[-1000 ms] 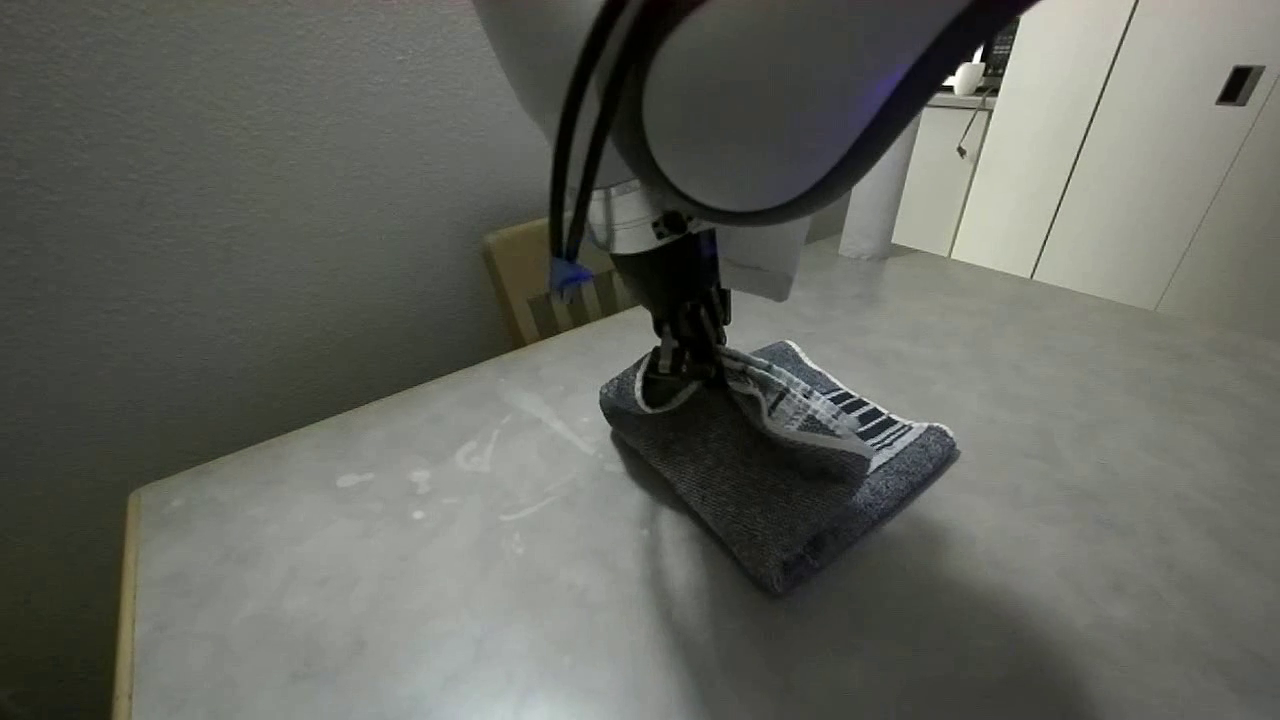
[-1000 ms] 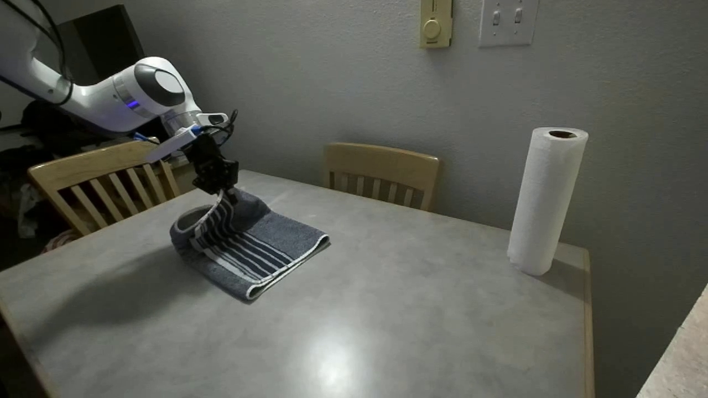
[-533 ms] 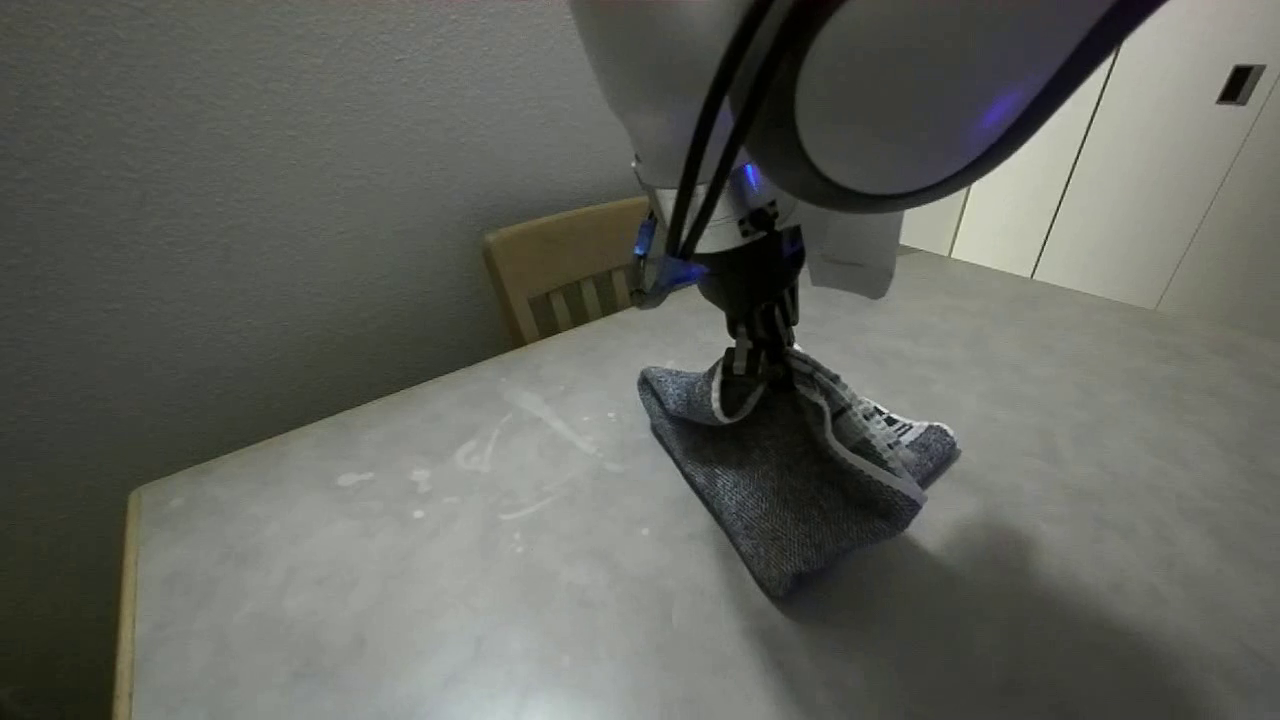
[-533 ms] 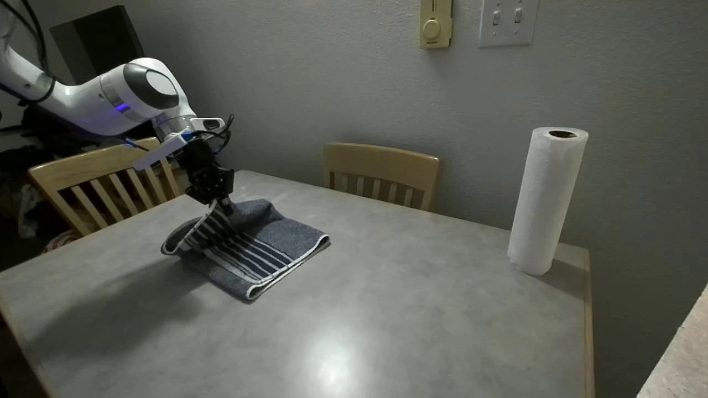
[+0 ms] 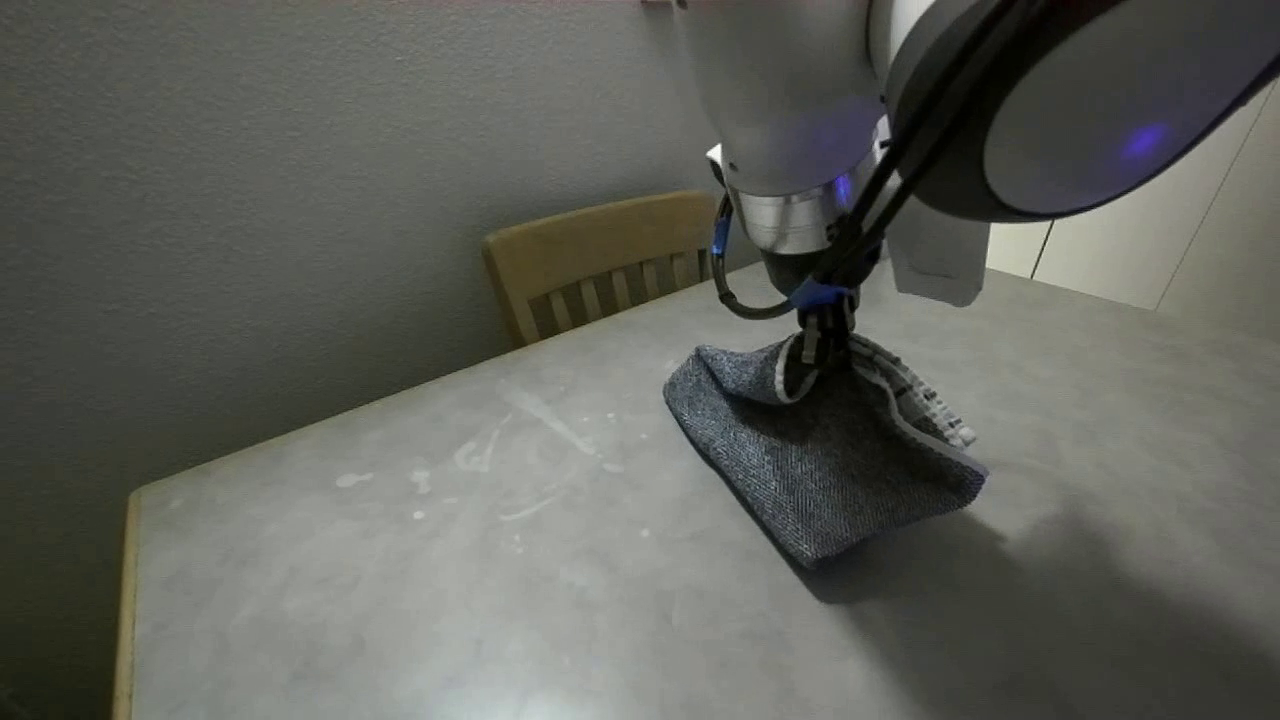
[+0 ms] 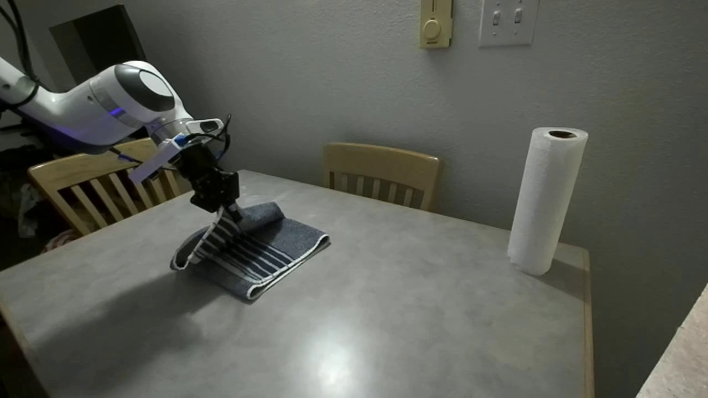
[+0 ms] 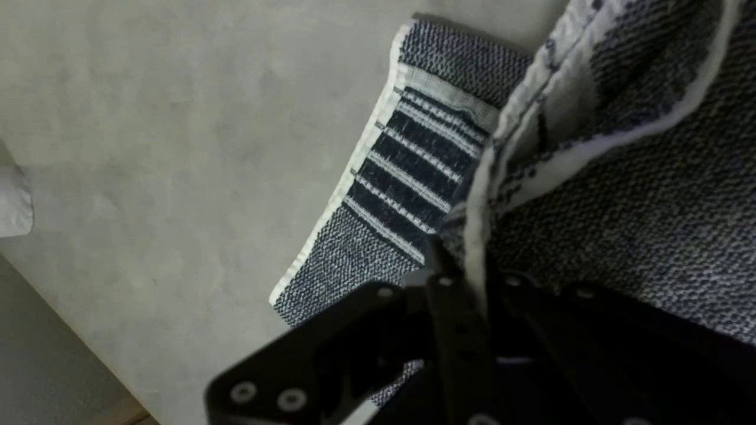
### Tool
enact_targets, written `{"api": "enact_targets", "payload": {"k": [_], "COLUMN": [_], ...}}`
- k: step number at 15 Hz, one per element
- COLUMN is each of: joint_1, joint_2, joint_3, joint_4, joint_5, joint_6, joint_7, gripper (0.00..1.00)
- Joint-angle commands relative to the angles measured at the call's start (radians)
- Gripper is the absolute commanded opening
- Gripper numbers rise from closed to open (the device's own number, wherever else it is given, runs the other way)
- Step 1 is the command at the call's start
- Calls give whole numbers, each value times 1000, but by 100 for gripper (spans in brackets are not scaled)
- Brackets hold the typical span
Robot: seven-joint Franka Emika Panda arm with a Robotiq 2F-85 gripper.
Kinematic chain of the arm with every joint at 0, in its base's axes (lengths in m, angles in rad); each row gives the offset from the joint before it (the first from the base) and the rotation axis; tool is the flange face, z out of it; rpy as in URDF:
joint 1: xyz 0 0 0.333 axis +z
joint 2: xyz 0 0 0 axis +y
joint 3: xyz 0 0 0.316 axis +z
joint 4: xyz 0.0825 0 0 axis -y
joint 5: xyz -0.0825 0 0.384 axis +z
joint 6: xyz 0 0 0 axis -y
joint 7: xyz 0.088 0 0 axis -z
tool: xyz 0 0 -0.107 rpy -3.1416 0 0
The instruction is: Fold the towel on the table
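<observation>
The towel [image 5: 830, 470] is blue-grey with a striped end and white edging. In an exterior view its striped end [image 6: 298, 237] lies flat on the table [image 6: 415, 309], while a raised, bunched flap curls up on the left. My gripper [image 6: 229, 213] is shut on the edge of this flap and holds it well above the lower layer. In an exterior view the gripper [image 5: 825, 350] points down into the bunched cloth, with the plain side towards the camera. In the wrist view a white-edged fold of the towel [image 7: 620, 254] stands between the fingers [image 7: 472, 277], and the fingertips are partly hidden.
A paper towel roll [image 6: 545, 204] stands upright near the table's far right corner. A wooden chair [image 6: 381, 168] stands behind the table by the wall, and another wooden chair [image 6: 105, 171] is at the left edge, behind the arm.
My gripper has moved over the towel with the held flap, rightwards in one exterior view. The flap now leans further over the striped layer. The grip has stayed shut.
</observation>
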Motion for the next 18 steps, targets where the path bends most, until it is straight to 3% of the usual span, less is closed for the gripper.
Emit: {"api": "enact_targets", "payload": {"k": [1, 12, 18], "joint_1": [-21, -31, -67], "joint_2": [-18, -60, -68], "joint_3": [24, 57, 56], "joint_4": [-33, -29, -92], "joint_5": [-84, -170, -176], "joint_6": [59, -85, -40], "joint_7": [0, -14, -15], "gripper": [2, 2, 2]}}
